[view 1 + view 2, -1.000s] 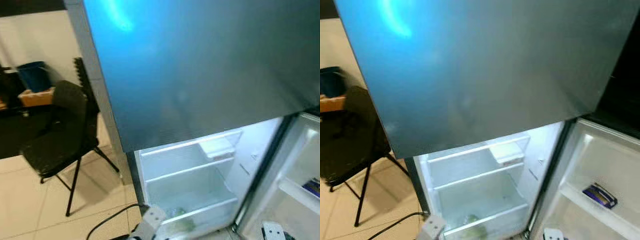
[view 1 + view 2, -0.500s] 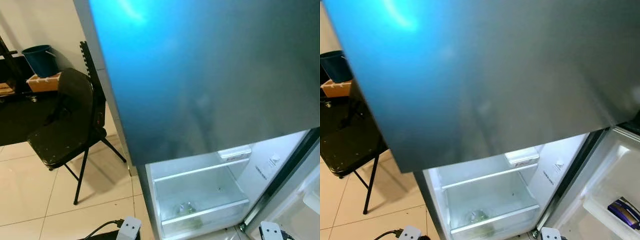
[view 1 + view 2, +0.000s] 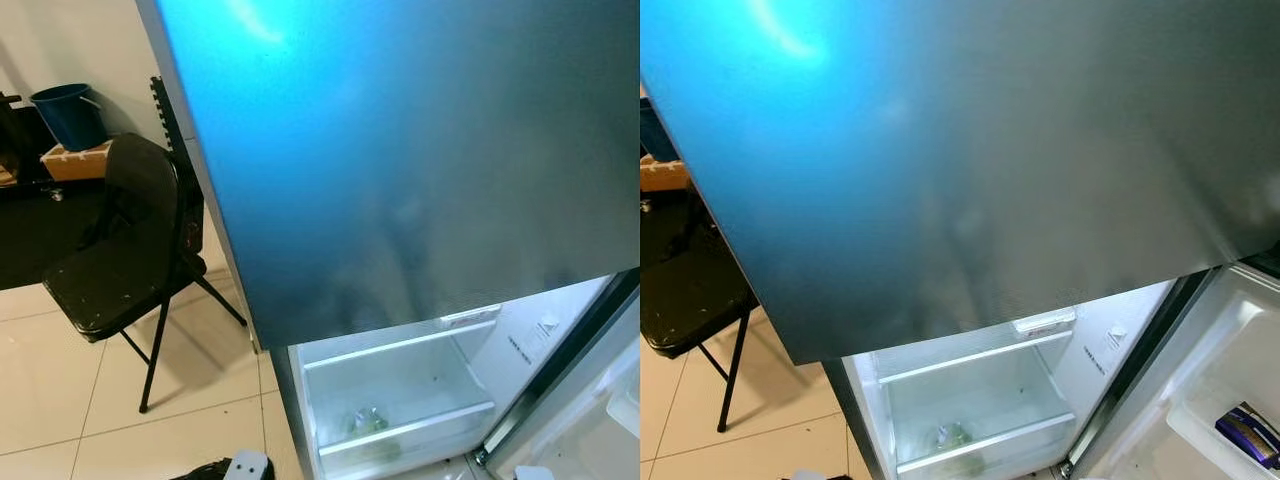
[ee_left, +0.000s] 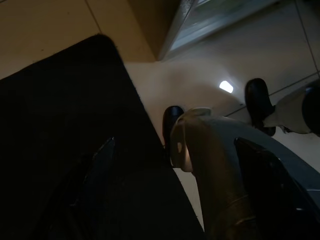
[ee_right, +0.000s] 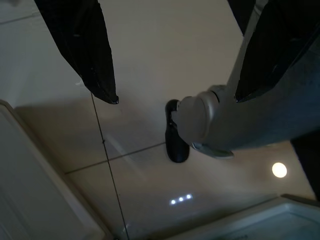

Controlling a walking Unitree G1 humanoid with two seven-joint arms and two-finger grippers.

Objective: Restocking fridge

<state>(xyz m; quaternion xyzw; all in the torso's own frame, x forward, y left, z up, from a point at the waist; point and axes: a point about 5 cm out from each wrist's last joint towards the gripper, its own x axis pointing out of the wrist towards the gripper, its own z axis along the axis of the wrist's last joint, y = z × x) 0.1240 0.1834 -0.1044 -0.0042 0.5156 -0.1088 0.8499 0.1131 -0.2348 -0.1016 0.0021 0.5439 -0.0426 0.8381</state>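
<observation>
Fridge [image 3: 420,150] straight ahead, grey upper door shut, lower compartment [image 3: 400,390] lit, its door [image 3: 1200,400] swung open at the right. Greenish item [image 3: 365,420] on the bottom shelf; dark blue packet [image 3: 1248,432] in the door bin. Black chair [image 3: 120,260] on the tiled floor [image 3: 60,400] left. Both arms hanging low, left gripper [image 4: 175,190] and right gripper [image 5: 175,75] with fingers spread, holding nothing.

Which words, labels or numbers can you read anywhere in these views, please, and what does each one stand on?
No text here can be read.
Sticker on the fridge's inner right wall: too small and blurred to read.
Printed line below it: blurred, unreadable.
Dark purple packet in the door shelf: markings too small to read.
</observation>
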